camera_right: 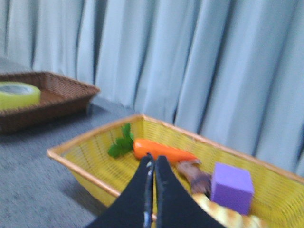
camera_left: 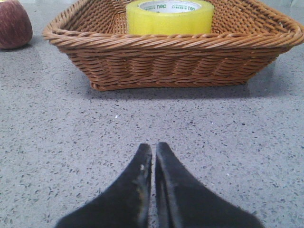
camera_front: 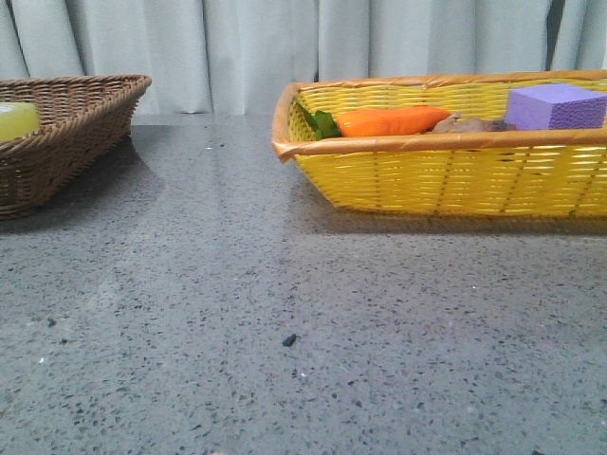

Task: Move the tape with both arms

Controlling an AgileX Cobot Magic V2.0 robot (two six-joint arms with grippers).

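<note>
Wide yellow translucent tape roll [camera_left: 169, 17] in brown wicker basket [camera_left: 171, 64], cut off at front view's edge. Left gripper [camera_left: 153, 151] and right gripper [camera_right: 152, 160] both closed, empty. Speckled grey stone tabletop [camera_front: 285, 313]; pale pleated curtain [camera_front: 237, 47] behind.

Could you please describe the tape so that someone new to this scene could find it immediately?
Look to the brown wicker basket on the robot's left side of the grey table. The tape lies inside it: a wide translucent yellow roll, white core with green lettering, the only item visible in that basket.

The tape [camera_front: 17, 120] is cut by the front view's edge, mostly hidden behind the brown basket [camera_front: 76, 133] rim.
</note>
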